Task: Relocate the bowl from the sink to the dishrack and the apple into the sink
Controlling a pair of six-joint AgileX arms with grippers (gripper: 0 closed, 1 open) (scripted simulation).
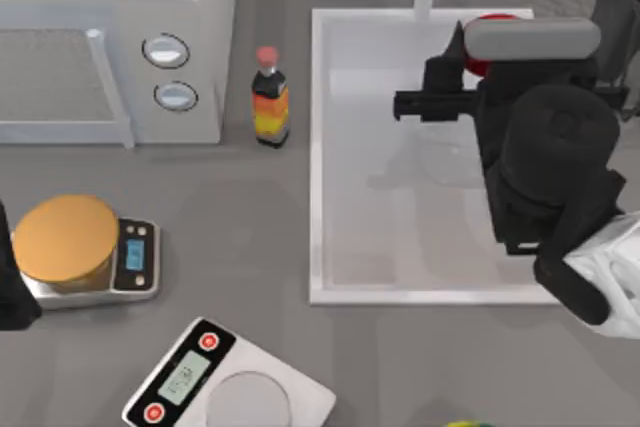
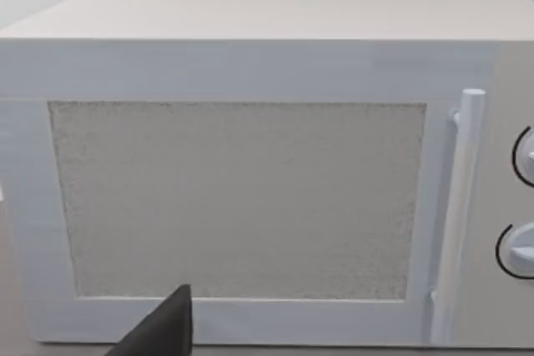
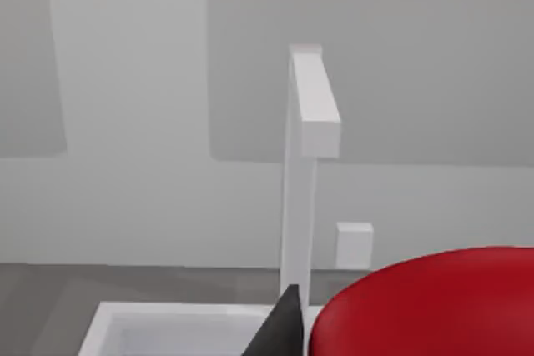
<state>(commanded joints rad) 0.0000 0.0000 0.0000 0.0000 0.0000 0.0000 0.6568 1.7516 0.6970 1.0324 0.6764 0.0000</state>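
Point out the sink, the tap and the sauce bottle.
sink [image 1: 318, 157]: top view, on its left raised rim.
tap [image 3: 314, 114]: right wrist view, on the spout's end block.
sauce bottle [image 1: 270, 107]: top view, on the orange and yellow label.

Glossy red apple [image 3: 434, 306], smooth white sink [image 1: 320, 147], speckled rough-looking microwave door [image 2: 238, 198], matt grey table [image 1: 240, 217].

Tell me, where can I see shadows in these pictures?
Top view: a soft grey shadow of the right arm lies on the sink floor. Right wrist view: the tap throws a faint darker patch on the wall behind it.
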